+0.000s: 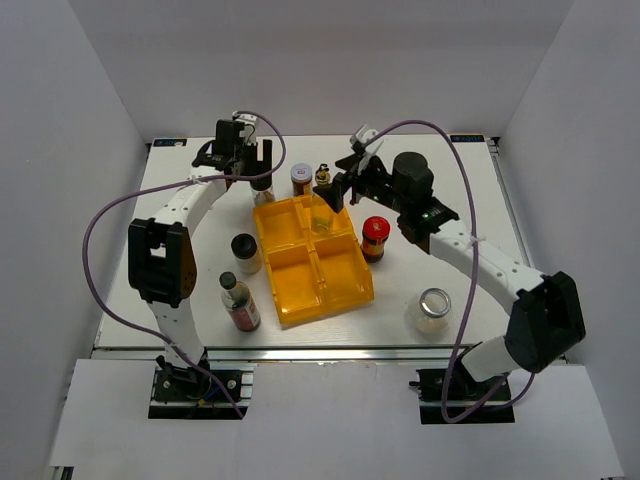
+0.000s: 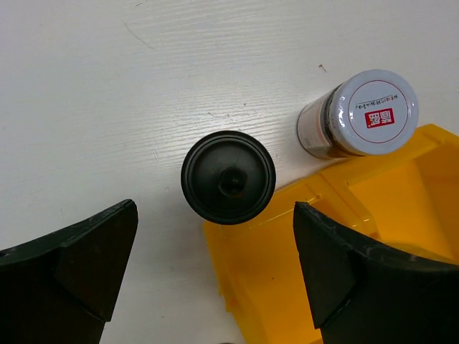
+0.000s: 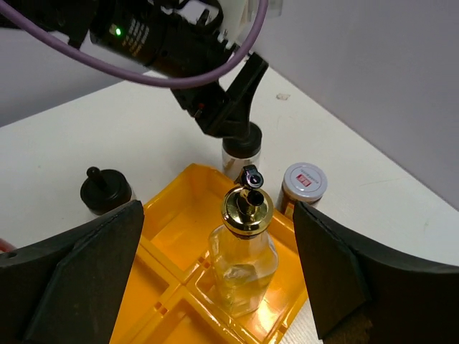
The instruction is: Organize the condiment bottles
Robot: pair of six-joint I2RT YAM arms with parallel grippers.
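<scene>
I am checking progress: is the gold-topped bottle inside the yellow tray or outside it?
Inside. The gold-topped bottle stands upright in one far compartment of the yellow tray, with the tray walls around its base.

A white bench (image 1: 380,320), its top faintly scratched, is boxed in by 3 plain pale panels: the left wall (image 1: 70,150), the back wall (image 1: 320,60) and the right wall (image 1: 585,150). A metal rail (image 1: 330,351) runs along the near edge, with a white board (image 1: 320,420) below it. The light is soft and even, and the shadows are faint.
</scene>
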